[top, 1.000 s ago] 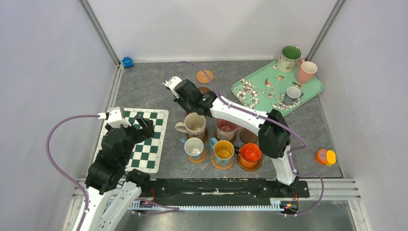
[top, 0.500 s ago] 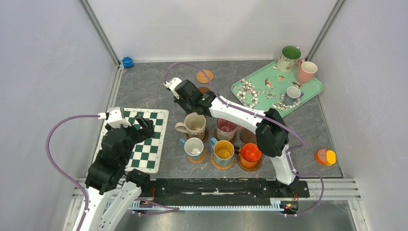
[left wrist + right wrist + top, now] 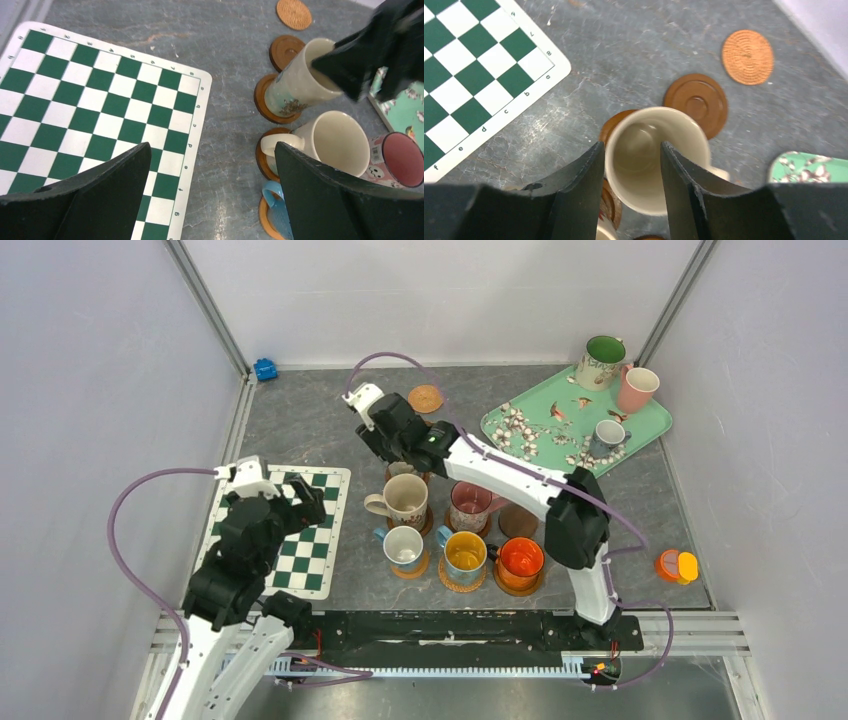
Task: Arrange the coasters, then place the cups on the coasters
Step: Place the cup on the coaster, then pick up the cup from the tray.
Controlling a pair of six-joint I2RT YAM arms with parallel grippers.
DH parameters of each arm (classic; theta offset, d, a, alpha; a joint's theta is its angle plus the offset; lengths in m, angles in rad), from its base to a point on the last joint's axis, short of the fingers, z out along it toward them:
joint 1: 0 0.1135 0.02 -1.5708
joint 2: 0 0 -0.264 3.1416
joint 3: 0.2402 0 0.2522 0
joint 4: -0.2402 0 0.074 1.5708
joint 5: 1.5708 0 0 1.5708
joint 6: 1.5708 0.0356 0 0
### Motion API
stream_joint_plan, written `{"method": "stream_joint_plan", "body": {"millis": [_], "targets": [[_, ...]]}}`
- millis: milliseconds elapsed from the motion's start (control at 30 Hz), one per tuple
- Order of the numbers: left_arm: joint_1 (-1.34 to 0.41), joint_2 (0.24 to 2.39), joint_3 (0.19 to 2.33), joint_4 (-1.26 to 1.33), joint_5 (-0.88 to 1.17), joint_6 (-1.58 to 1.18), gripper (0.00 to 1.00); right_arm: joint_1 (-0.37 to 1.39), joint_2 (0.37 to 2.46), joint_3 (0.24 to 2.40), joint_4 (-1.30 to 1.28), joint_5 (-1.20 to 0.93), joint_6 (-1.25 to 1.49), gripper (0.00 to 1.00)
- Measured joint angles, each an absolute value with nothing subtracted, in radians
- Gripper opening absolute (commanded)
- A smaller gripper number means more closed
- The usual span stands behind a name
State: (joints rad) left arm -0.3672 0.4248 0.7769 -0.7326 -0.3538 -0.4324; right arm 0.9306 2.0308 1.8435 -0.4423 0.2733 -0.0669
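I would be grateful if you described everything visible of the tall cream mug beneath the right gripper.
The tall cream mug looks like glossy ceramic, plain and empty inside, with a floral print low on its side. It stands upright on a brown wooden coaster, and its handle is mostly hidden. The right gripper hangs open around its mouth; whether it touches the rim cannot be told.

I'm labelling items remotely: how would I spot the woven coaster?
Find the mint floral tray at the far right. Just left of it, toward the back wall, lies the bare woven coaster. Unlike the smooth brown wooden coaster beside it, it is ribbed orange rattan.
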Motion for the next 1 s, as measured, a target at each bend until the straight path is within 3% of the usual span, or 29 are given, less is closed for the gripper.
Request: {"method": "stream_joint_plan", "body": {"millis": [67,133,233,267,300,733,1000], "targets": [[-0.367,0.462,0.777,-0.731,-0.335,-0.433,0.83,0.924,1.983,1.827,-0.44,0.288,-0.06,0.42],[-0.367,0.514,0.779,-0.732,-0.309,-0.437,0.5,0.916,1.912,1.79,-0.429,0.308,-0.053,0.38],[-0.367,0.587,0.786,-0.731,-0.269,-0.451,0.2,0.908,1.793,1.709,-0.397,0.338,-0.041,0.28],[-0.367,0.604,0.79,-0.731,-0.257,-0.454,0.06,0.907,1.749,1.674,-0.383,0.347,-0.037,0.28],[-0.367,0.625,0.796,-0.73,-0.248,-0.459,0.02,0.906,1.702,1.63,-0.363,0.356,-0.026,0.27],[-0.347,1.116,0.932,-0.596,-0.195,-0.501,0.02,0.906,1.347,1.229,-0.245,0.361,0.027,0.27],[-0.237,1.291,0.925,-0.418,-0.088,-0.582,0.02,0.906,1.154,1.094,-0.176,0.313,0.069,0.25]]}}
